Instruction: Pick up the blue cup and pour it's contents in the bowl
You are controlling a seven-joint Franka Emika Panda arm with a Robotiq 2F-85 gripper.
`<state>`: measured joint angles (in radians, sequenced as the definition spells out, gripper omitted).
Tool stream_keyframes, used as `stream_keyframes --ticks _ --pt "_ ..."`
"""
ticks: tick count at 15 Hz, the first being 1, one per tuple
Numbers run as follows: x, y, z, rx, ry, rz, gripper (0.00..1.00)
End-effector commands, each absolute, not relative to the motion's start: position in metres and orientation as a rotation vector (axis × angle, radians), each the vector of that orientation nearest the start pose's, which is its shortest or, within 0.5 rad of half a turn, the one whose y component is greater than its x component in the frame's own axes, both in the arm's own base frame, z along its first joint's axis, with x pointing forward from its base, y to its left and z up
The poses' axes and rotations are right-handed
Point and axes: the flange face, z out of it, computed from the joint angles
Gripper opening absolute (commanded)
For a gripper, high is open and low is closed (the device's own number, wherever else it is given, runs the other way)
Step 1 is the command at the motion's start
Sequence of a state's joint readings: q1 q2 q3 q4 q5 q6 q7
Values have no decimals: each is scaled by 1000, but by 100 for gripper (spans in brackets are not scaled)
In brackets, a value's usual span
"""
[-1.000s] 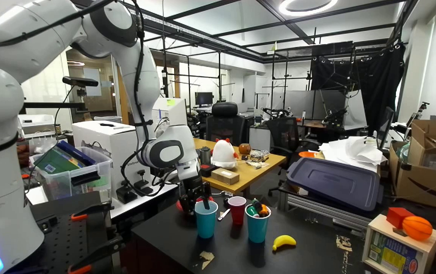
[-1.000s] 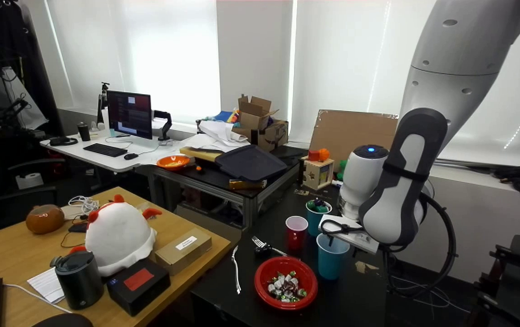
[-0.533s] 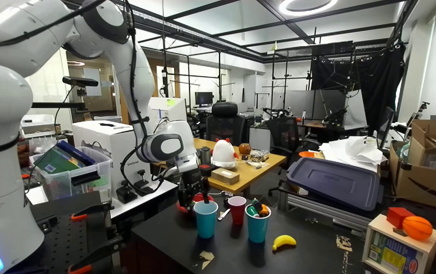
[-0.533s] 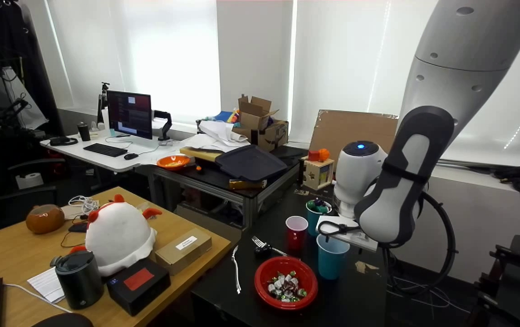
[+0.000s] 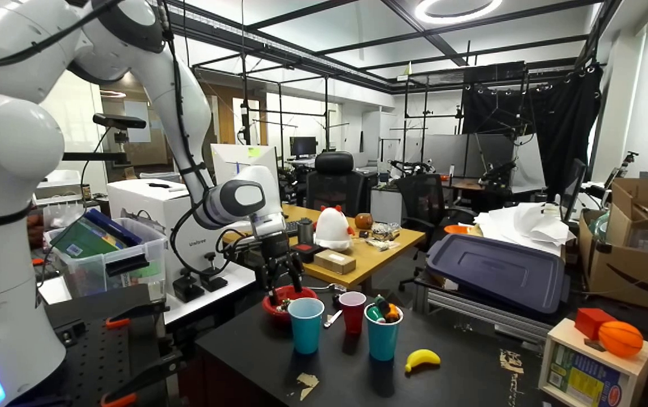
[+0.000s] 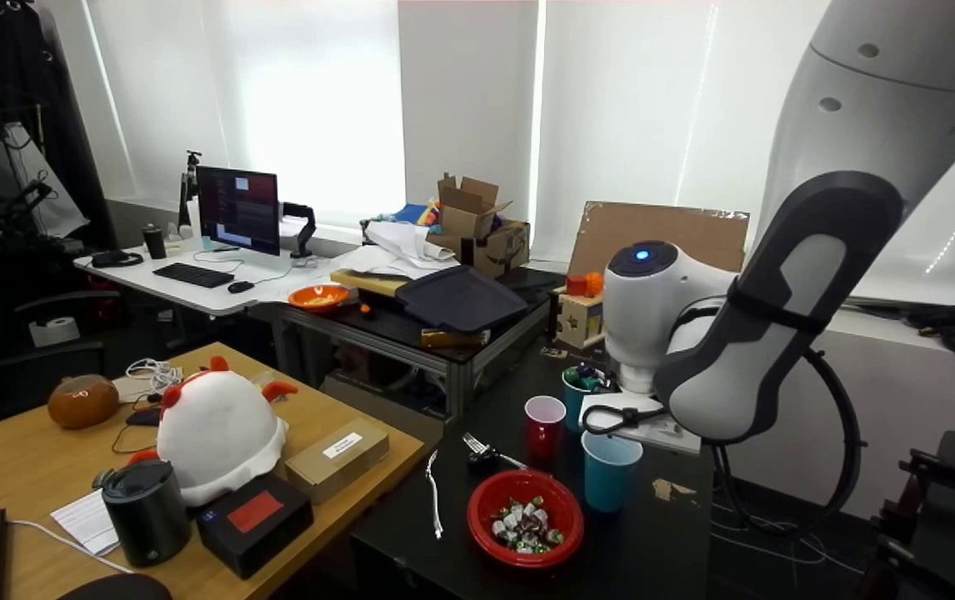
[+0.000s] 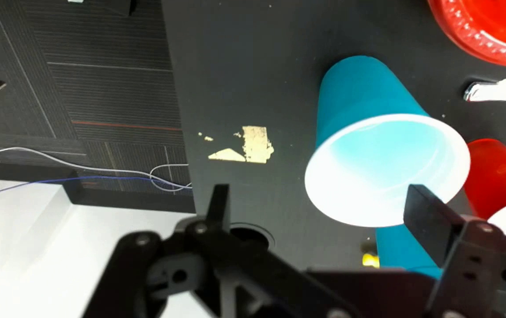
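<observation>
— Please, how is the black two-finger gripper (image 7: 319, 193)?
— From here I see it spread wide, near the light turquoise-blue plastic tumbler (image 5: 306, 328), which stands upright on the black table (image 5: 344, 379), just beside the shallow red bowl (image 6: 519, 483)

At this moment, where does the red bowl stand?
In an exterior view, the red bowl stands on the black table, low and just right of the picture's centre; the nearer blue cup is close by, to its upper right.
</observation>
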<state>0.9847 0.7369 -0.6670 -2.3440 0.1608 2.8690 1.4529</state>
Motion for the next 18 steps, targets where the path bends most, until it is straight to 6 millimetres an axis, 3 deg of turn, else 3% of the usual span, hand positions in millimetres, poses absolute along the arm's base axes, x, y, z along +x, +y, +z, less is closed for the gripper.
stream_keyframes --ticks 1,8,13,16,18 --pt "478 102 120 -2902 1940 -486 100" --pt "499 108 168 -3293 2010 -440 100" --pt "526 100 208 -3509 2008 -440 100" --pt "542 93 232 -3630 1940 -483 100" --pt "554 91 248 -3734 1805 -537 100"
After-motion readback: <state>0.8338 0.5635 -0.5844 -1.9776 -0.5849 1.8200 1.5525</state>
